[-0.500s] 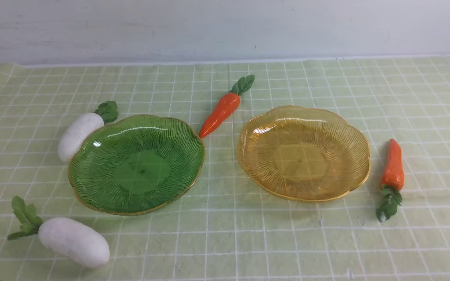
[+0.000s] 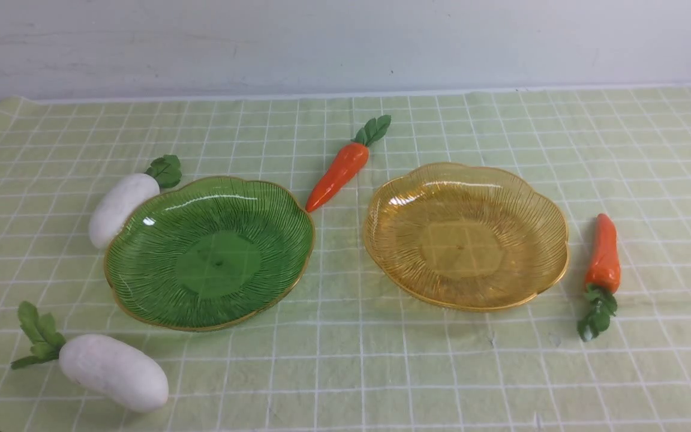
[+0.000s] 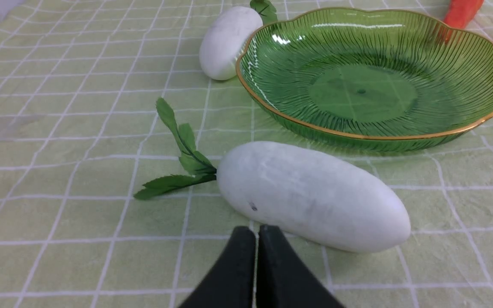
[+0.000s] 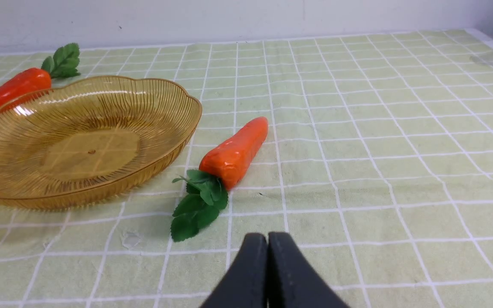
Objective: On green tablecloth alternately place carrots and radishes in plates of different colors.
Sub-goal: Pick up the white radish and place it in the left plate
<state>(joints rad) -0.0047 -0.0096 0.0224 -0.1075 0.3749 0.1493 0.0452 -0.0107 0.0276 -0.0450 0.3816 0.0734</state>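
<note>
Nothing has been placed yet: both plates are empty and all four vegetables lie on the green tablecloth (image 2: 345,372), so the first pick is the step in hand. The left tool (image 3: 257,239) hovers low with its black fingers pressed together, holding nothing, just short of the near radish (image 2: 114,372), which lies left of the green plate (image 2: 213,258) and nearer the robot, apart from its rim. The far radish (image 2: 120,207) sits against that plate's left rear rim, and the middle carrot (image 2: 339,174) points its tip at the right rear rim, just beside it. The amber plate (image 2: 465,240) stands to the right of the green plate, apart from it, and the right-hand carrot (image 2: 603,255) lies farther right, just beyond the amber rim. The right tool (image 4: 268,244) is likewise closed and empty, near that carrot's leaves. The next move probably calls for one tool to open, descend across its vegetable's body and close there. No brand, label or writing can be read anywhere.
</note>
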